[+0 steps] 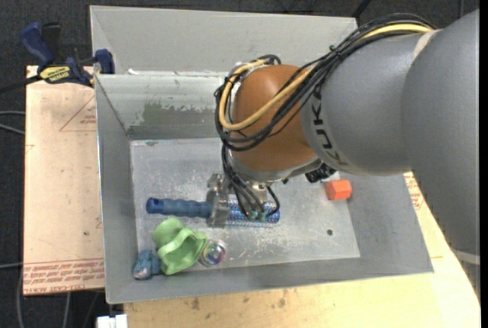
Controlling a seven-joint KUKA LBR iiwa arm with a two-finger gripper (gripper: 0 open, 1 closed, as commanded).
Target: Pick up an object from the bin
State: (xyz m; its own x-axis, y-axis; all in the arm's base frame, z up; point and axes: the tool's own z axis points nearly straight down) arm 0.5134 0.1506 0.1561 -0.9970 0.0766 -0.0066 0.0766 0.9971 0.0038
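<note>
My gripper (219, 203) hangs low over the bin floor, left of centre, under the orange dome. It stands at the right end of a dark blue handle-shaped tool (177, 206) that lies flat and points left. Whether it touches the tool is hidden. Just to its right lies a flat blue thing with a green edge (259, 217), partly covered by the wrist cables. In front of the gripper sit a crumpled lime-green piece (175, 244) and a small shiny clear ball (214, 252).
A small grey-blue lump (142, 265) lies in the front left corner beside the green piece. An orange cube (338, 190) sits alone at the right of the floor. The arm and its dome cover the bin's middle and back right.
</note>
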